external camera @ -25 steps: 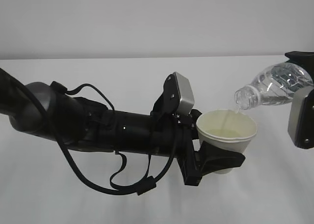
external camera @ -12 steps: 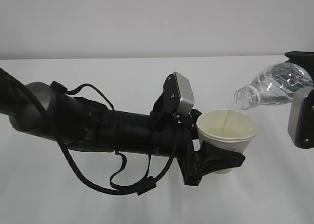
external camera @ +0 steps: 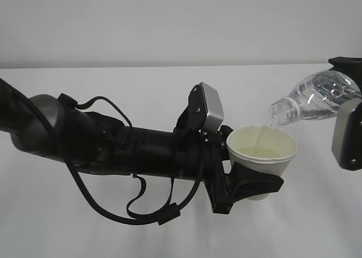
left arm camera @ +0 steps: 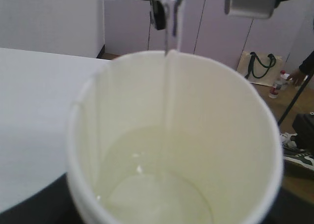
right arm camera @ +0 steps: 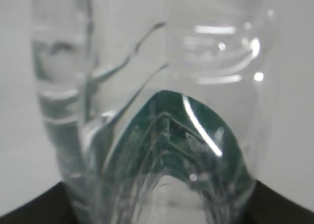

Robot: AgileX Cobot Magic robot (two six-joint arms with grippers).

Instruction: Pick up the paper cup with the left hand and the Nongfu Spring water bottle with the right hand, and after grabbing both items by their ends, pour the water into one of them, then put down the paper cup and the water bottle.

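My left gripper [external camera: 249,184] is shut on the lower part of the white paper cup [external camera: 261,153], holding it upright above the table. The cup [left arm camera: 171,135] fills the left wrist view, with a shallow pool of water [left arm camera: 157,194] at its bottom. My right gripper [external camera: 352,82] is shut on the base end of the clear Nongfu Spring water bottle [external camera: 314,102]. The bottle is tipped, with its open neck [external camera: 280,112] over the cup's rim. A thin stream of water [left arm camera: 170,62] runs into the cup. The green label [right arm camera: 171,135] shows through the bottle [right arm camera: 147,62].
The white table [external camera: 169,82] runs back to a pale wall. The black left arm [external camera: 113,145] with loose cables spans the left half. Beyond the table edge, the left wrist view shows a bag [left arm camera: 257,67] and shoes [left arm camera: 297,153] on the floor.
Neither arm has visibly moved. The thin stream keeps running from the bottle's neck into the cup.
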